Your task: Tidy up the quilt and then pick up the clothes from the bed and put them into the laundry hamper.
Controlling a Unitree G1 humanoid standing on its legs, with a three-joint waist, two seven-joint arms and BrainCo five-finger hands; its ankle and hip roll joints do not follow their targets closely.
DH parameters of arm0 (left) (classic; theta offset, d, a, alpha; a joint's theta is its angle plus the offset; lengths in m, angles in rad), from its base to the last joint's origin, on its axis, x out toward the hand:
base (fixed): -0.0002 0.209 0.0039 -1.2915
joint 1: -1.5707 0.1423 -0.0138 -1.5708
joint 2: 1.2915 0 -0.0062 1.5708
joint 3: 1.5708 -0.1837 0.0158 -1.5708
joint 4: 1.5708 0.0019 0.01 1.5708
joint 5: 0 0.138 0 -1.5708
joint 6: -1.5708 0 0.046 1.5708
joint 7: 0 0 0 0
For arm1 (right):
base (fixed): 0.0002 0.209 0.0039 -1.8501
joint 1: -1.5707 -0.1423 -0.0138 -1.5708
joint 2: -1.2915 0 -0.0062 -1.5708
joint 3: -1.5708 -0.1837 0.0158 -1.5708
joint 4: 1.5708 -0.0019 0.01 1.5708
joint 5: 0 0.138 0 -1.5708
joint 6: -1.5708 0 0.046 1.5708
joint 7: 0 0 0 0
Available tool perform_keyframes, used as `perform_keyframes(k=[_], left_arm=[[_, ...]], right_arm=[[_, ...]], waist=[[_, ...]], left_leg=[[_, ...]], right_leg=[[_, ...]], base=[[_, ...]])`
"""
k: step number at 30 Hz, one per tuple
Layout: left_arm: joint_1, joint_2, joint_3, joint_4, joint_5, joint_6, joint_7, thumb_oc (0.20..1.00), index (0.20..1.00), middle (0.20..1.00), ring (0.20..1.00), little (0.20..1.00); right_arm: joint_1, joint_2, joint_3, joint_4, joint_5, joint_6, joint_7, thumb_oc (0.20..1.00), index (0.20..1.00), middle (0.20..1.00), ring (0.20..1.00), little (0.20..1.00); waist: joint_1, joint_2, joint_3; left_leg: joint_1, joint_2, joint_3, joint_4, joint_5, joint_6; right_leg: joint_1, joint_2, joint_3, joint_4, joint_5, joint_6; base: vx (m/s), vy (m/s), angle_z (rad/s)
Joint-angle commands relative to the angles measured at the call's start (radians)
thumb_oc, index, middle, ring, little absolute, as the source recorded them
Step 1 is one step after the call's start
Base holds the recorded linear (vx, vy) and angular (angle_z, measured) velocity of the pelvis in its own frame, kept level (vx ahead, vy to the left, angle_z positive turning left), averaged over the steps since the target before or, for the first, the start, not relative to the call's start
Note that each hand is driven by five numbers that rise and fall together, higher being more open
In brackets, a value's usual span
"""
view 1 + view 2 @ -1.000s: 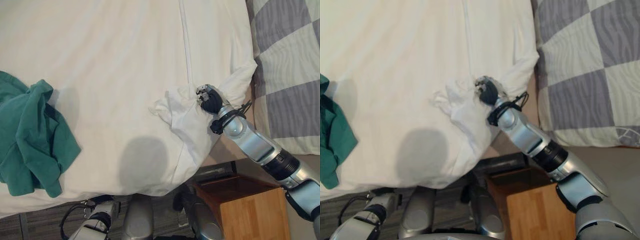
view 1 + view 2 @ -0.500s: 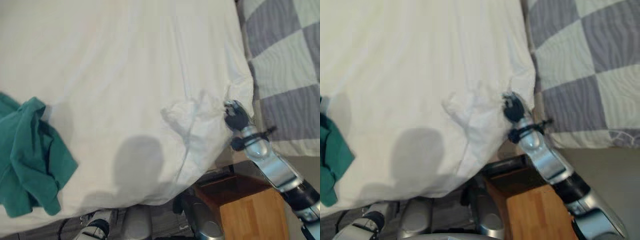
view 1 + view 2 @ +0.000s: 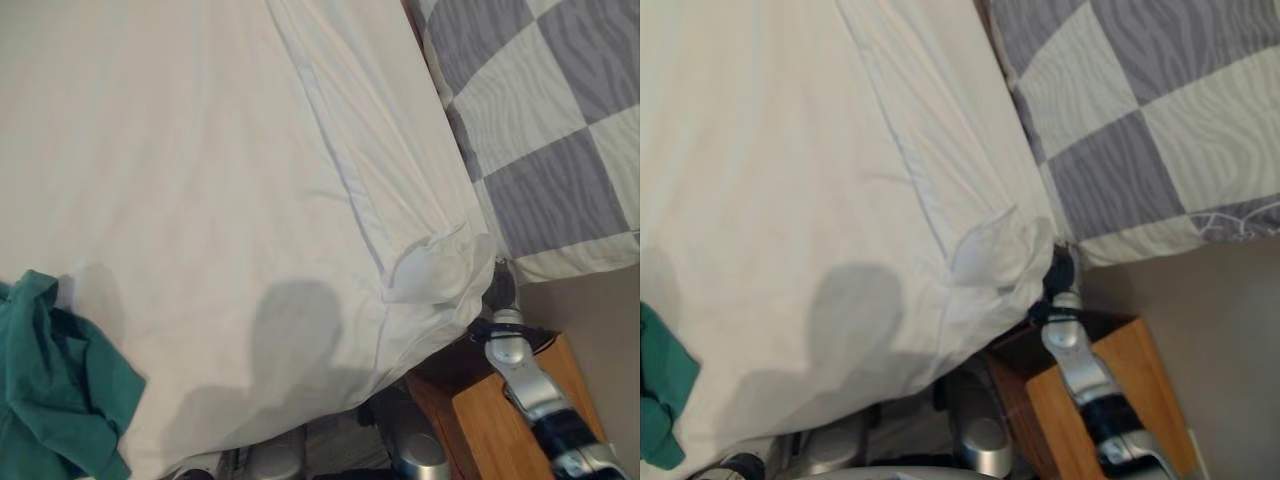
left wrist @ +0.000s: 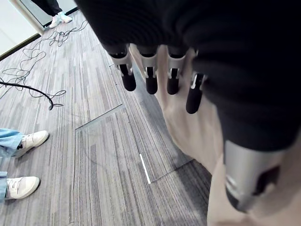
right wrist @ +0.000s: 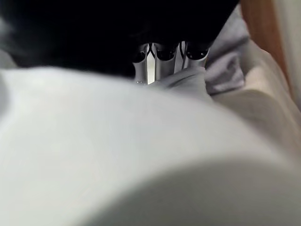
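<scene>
Right robot hand (image 3: 499,290) half open on white quilt (image 3: 200,180) corner at bed edge; left robot hand (image 4: 160,56) released, fingers hanging straight.

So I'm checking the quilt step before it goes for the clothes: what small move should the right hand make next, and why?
Probably let go of the quilt corner and draw back. The right hand sits at the bed's edge beside the checked pillow, and the white quilt lies mostly flat. The green garment waits untouched; the left hand hangs open over the floor.
</scene>
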Motion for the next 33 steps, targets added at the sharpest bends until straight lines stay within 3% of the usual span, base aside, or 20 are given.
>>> perform_keyframes(k=[1, 6, 11, 17, 22, 27, 29, 30, 32, 33], left_arm=[[-0.042, -0.006, 0.026, 0.061, 0.077, -0.051, 0.007, 1.000, 1.000, 1.000, 1.000, 1.000], [-0.036, -0.004, 0.015, 0.088, 0.124, -0.063, -0.008, 1.000, 1.000, 1.000, 1.000, 1.000], [-0.022, 0.026, 0.032, 0.107, 0.149, -0.084, -0.047, 1.000, 1.000, 1.000, 1.000, 1.000], [-0.007, 0.042, 0.058, 0.107, 0.162, -0.093, -0.074, 1.000, 1.000, 1.000, 1.000, 1.000], [0.003, 0.050, 0.071, 0.104, 0.179, -0.112, -0.077, 1.000, 1.000, 1.000, 1.000, 1.000], [0.013, 0.051, 0.075, 0.079, 0.204, -0.091, -0.063, 1.000, 1.000, 1.000, 1.000, 1.000], [0.018, 0.057, 0.075, 0.073, 0.210, -0.079, -0.063, 1.000, 1.000, 1.000, 1.000, 1.000], [0.022, 0.061, 0.074, 0.061, 0.200, -0.058, -0.067, 1.000, 1.000, 1.000, 1.000, 1.000], [0.028, 0.062, 0.074, 0.048, 0.192, -0.047, -0.070, 1.000, 1.000, 1.000, 1.000, 1.000], [0.043, 0.065, 0.075, 0.012, 0.183, -0.022, -0.066, 1.000, 1.000, 1.000, 1.000, 1.000]], right_arm=[[0.279, -0.063, -0.022, 0.470, 0.374, 0.270, -0.033, 1.000, 1.000, 1.000, 1.000, 1.000], [0.241, -0.032, -0.135, 0.661, 0.684, 0.368, -0.063, 1.000, 1.000, 1.000, 1.000, 1.000], [0.270, -0.048, -0.298, 0.816, 0.905, 0.445, -0.040, 1.000, 1.000, 1.000, 1.000, 1.000], [0.325, -0.074, -0.416, 0.872, 0.968, 0.471, 0.008, 1.000, 1.000, 1.000, 1.000, 1.000], [0.350, -0.094, -0.445, 0.880, 0.877, 0.450, 0.057, 1.000, 1.000, 1.000, 1.000, 1.000], [0.329, -0.074, -0.390, 0.823, 0.794, 0.419, 0.120, 1.000, 1.000, 1.000, 1.000, 1.000], [0.319, -0.070, -0.373, 0.795, 0.800, 0.385, 0.101, 1.000, 1.000, 1.000, 1.000, 1.000], [0.292, -0.100, -0.381, 0.746, 0.785, 0.284, 0.060, 1.000, 1.000, 1.000, 1.000, 1.000], [0.266, -0.141, -0.393, 0.623, 0.743, 0.212, -0.002, 1.000, 1.000, 1.000, 1.000, 1.000], [0.224, -0.206, -0.372, 0.315, 0.684, 0.210, -0.147, 1.000, 1.000, 1.000, 1.000, 1.000]], waist=[[-0.054, 0.098, 0.031], [-0.042, 0.109, 0.031], [-0.054, 0.085, 0.031], [-0.072, 0.053, 0.000], [-0.071, 0.033, -0.023], [-0.057, 0.029, -0.037], [-0.053, 0.031, -0.042], [-0.047, 0.048, -0.042], [-0.045, 0.061, -0.038], [-0.046, 0.076, -0.026]], left_leg=[[-0.095, -0.007, -0.041, -0.006, -0.063, -0.019], [-0.093, -0.001, -0.026, -0.005, -0.055, -0.024], [-0.066, 0.020, 0.008, -0.004, -0.052, -0.030], [-0.049, 0.047, 0.035, 0.011, -0.057, -0.037], [-0.040, 0.051, 0.027, 0.031, -0.068, -0.034], [-0.017, 0.040, 0.007, 0.029, -0.077, -0.022], [-0.014, 0.037, 0.007, 0.027, -0.077, -0.020], [-0.009, 0.024, -0.009, 0.019, -0.073, -0.018], [-0.004, 0.016, -0.017, 0.012, -0.071, -0.016], [0.002, 0.008, -0.028, 0.004, -0.073, -0.013]], right_leg=[[-0.021, -0.066, 0.003, 0.058, -0.129, 0.077], [-0.011, -0.065, 0.003, 0.049, -0.126, 0.074], [0.010, -0.053, 0.012, 0.047, -0.120, 0.083], [0.024, -0.046, 0.022, 0.044, -0.120, 0.088], [0.035, -0.047, 0.032, 0.060, -0.124, 0.092], [0.050, -0.059, 0.043, 0.060, -0.120, 0.098], [0.056, -0.065, 0.042, 0.055, -0.117, 0.100], [0.055, -0.071, 0.044, 0.056, -0.110, 0.104], [0.050, -0.075, 0.043, 0.061, -0.107, 0.104], [0.047, -0.078, 0.043, 0.070, -0.112, 0.101]], base=[[0.03, -0.029, 0.08], [0.02, -0.032, 0.08], [-0.03, 0.014, 0.10], [-0.05, 0.051, 0.12], [-0.03, 0.038, -0.02], [0.02, -0.009, -0.72], [0.02, -0.003, -0.39], [0.02, 0.042, -0.21], [0.00, 0.098, -0.18], [-0.03, 0.100, -0.28]])
